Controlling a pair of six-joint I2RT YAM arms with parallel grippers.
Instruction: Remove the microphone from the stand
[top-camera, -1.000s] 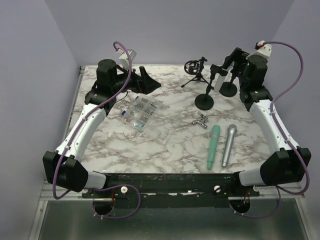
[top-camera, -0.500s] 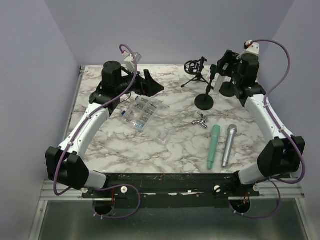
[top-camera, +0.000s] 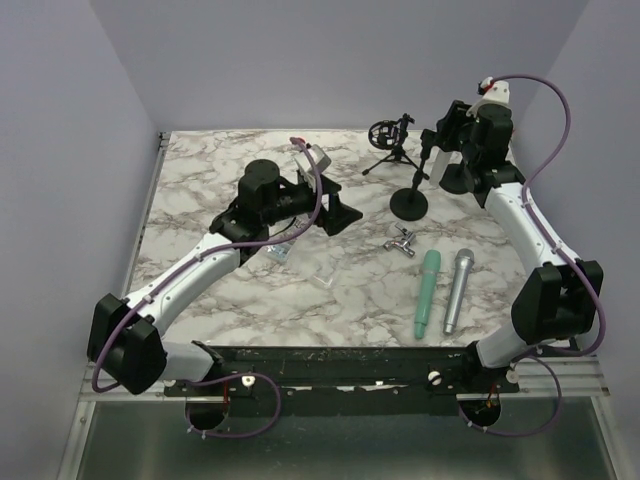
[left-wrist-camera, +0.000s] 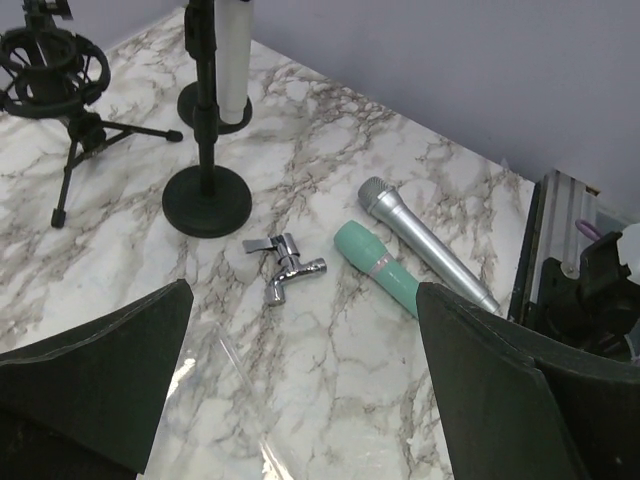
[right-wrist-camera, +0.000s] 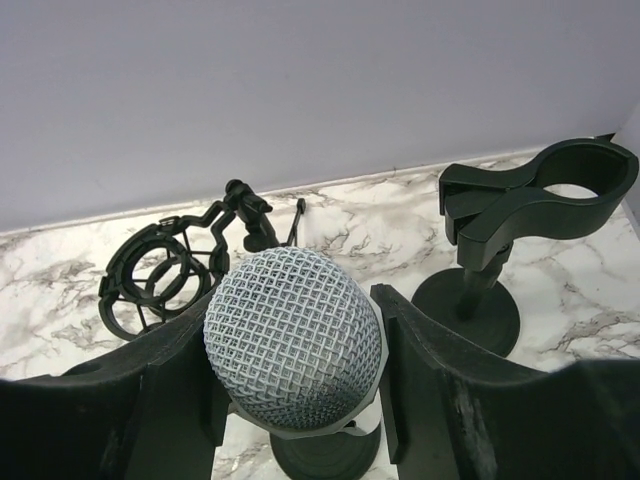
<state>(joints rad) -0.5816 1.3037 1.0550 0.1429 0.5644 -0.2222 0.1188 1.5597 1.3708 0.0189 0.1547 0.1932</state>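
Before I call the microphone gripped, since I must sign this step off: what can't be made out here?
- Right wrist: whether the fingers press the microphone; its head hides the body below.
- Top external: the microphone, hidden behind the right gripper.
- Left wrist: the top of the nearer stand, cut off by the upper edge.
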